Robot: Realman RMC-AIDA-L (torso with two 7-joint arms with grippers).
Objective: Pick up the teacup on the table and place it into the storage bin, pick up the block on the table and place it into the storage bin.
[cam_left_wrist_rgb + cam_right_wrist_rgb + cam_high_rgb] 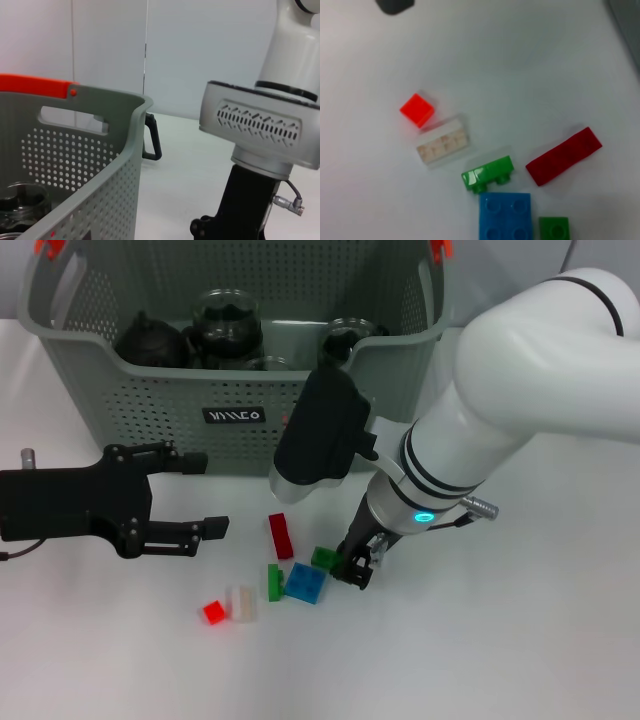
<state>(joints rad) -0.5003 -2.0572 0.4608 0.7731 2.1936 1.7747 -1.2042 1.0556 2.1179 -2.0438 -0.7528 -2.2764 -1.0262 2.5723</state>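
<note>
Left gripper [205, 495], black and two-fingered, hovers over the white table [520, 640] just in front of the storage bin; jaws spread, holding nothing. Idle by the look of it.

The storage bin [150, 405], a grey-green perforated plastic basket with orange handle clips and a black label, stands at the back of the table. Dark glassware sits inside, including a glass teapot [226, 325]. No teacup shows on the table, so that half of the task looks done.

The blocks lie in a loose cluster in front of the bin, all apart from it. Left to right:
- small red cube [213, 612]
- translucent whitish brick [241, 603]
- narrow green brick [273, 582]
- long dark-red brick [280, 536]
- square blue studded plate [304, 583]
- small green studded cube [324, 558]

All are hard glossy plastic: light, rigid, not fragile, but slick on the faces. Best hold is across two flat parallel sides, low on the body, not on the studs.

Right gripper [356, 568] is down at table level, at the small green studded cube on its far side from the cluster. Cannot tell whether its jaws are parted or closed, nor whether it is touching the cube. The cube is the likely target. Its neighbours sit close, so a finger could nudge the blue plate.
</note>
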